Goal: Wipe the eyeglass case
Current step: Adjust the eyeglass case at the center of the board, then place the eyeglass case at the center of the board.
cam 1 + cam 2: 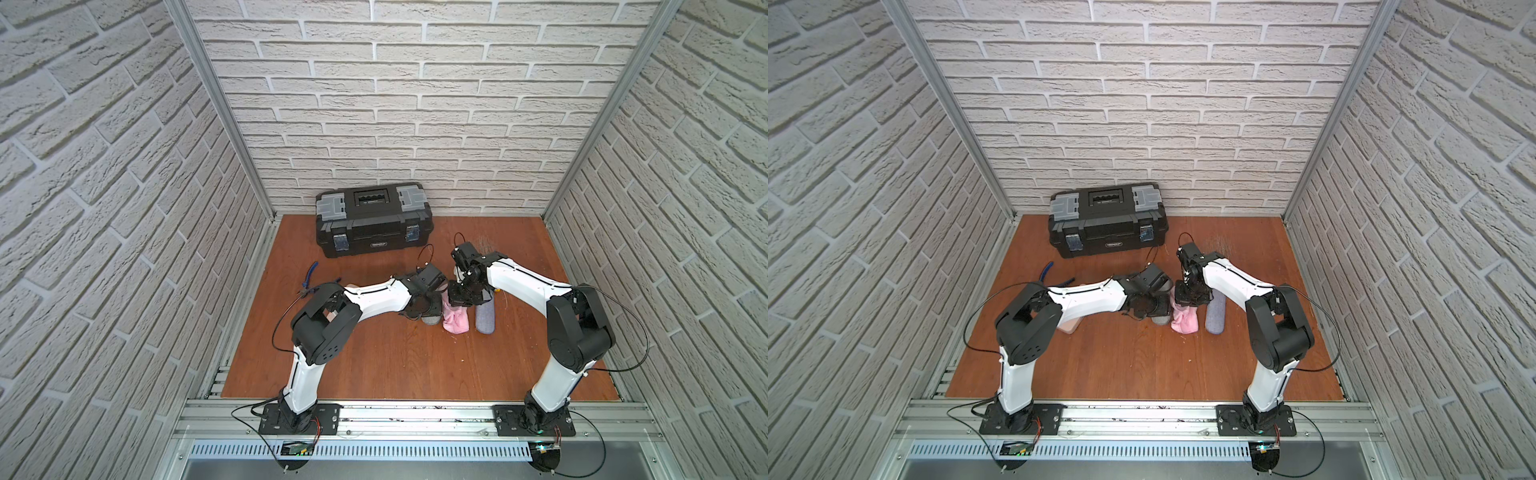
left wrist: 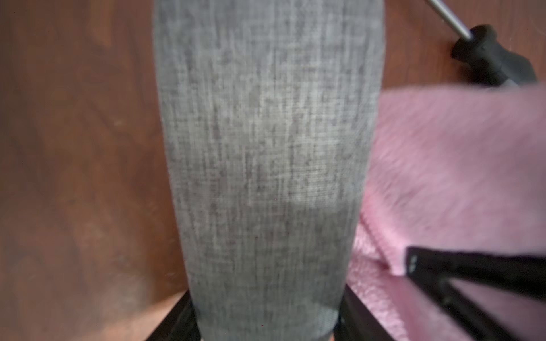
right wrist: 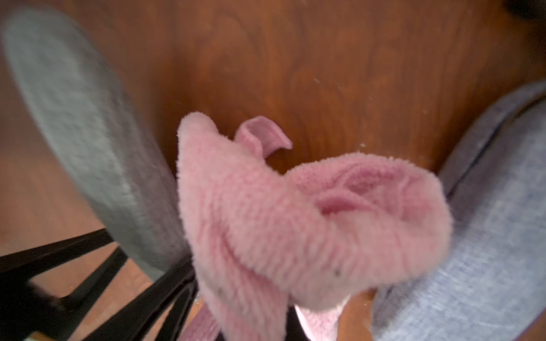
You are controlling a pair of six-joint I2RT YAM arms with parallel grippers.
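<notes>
2 eyeglass cases, 1 cloth, 1 toolbox, 1 pliers

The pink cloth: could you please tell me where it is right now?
In both top views the pink cloth is held by the right gripper, between the grey case on its left and the bluish case on its right.

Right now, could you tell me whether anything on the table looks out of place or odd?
Only small things: a pale scuffed patch on the table behind the right arm, and white specks beside the pink cloth. Nothing looks tipped.
</notes>
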